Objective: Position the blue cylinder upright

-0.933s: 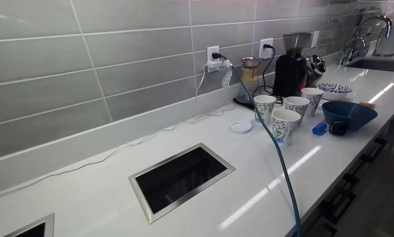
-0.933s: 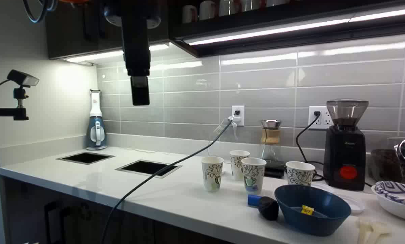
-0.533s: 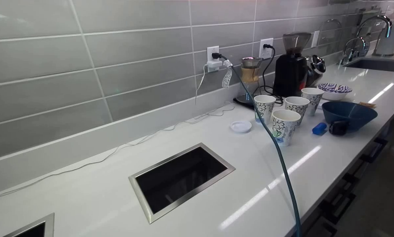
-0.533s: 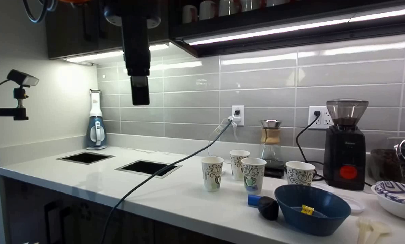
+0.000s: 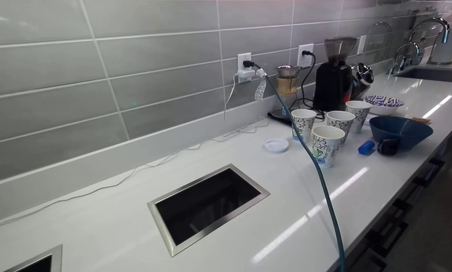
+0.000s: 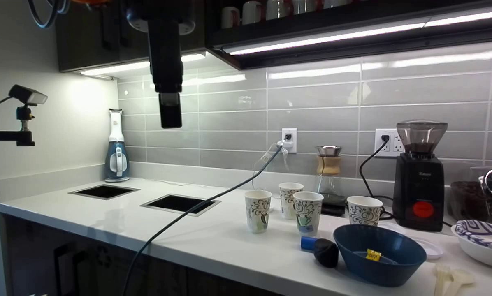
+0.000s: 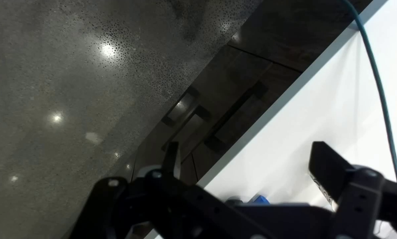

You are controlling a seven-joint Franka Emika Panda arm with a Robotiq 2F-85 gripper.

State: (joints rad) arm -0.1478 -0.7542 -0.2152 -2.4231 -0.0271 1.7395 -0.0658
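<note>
A: What's nearest?
B: The gripper (image 7: pixel 245 153). It hangs in the air, its 2 fingers (image 7: pixel 326 166) spread wide apart. In the wrist view it shows above the floor (image 7: pixel 69 83) and the front edge of the worktop (image 7: pixel 284 142).
A: And what sits closest on the worktop?
B: In an exterior view, a pale fork (image 6: pixel 441 280) and spoon (image 6: pixel 460 281). A little farther is the dark-blue bowl (image 6: pixel 377 274), with a yellow packet (image 6: pixel 373 255) inside.
A: Where's the blue cylinder (image 6: pixel 308 243)?
B: Lying on its side on the worktop, in both exterior views, well apart from the gripper. A black lump (image 6: pixel 326 253) sits between it and the bowl; I can't tell whether the lump touches either.
A: Behind that?
B: 4 patterned paper cups (image 6: pixel 308 213), all upright. Past them stand a glass coffee pot (image 6: pixel 329 168) and a black coffee grinder (image 6: pixel 418 189). At the back is the tiled wall (image 6: pixel 229 139), and a cord (image 6: pixel 217 196) runs from its outlet (image 6: pixel 293 139) down over the worktop's front edge.
</note>
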